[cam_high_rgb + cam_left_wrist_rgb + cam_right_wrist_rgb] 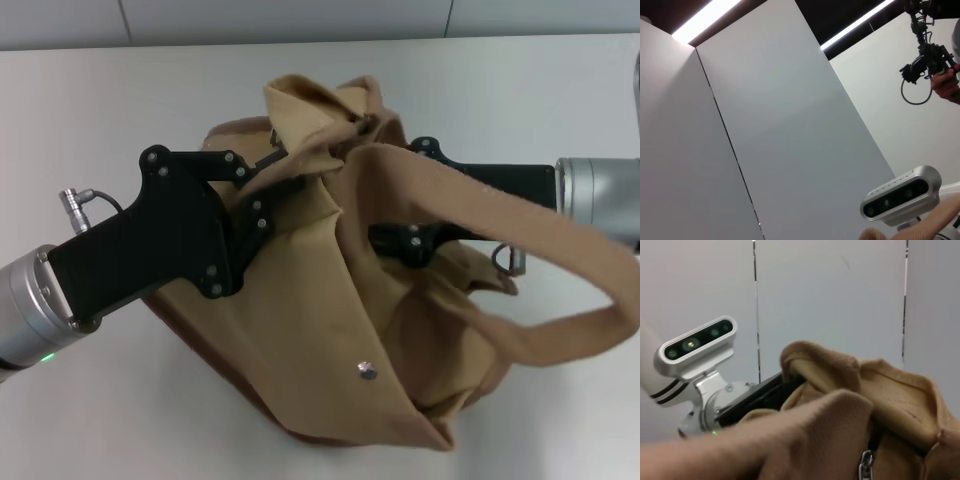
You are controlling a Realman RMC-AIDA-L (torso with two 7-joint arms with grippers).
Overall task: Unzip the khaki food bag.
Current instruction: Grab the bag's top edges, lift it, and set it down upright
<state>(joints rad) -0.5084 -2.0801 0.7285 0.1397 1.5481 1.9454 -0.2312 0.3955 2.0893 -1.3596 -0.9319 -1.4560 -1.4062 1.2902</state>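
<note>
The khaki food bag (330, 320) sits slumped in the middle of the white table (90, 110), with one snap button (367, 371) on its front. One wide handle (560, 300) loops out to the right. My left gripper (285, 172) comes in from the left and is shut on the fabric at the bag's top left edge. My right gripper (412, 240) reaches in from the right at the bag's top, its tips hidden behind fabric and handle. In the right wrist view, the bag (880, 390) fills the lower part and a metal zipper pull (866, 464) hangs close by.
A cable connector sits on my right gripper. The left wrist view points up at wall panels, the right arm's wrist camera (900, 196) and a person's hand with a camera rig (932, 55). The left arm's wrist (695, 347) shows in the right wrist view.
</note>
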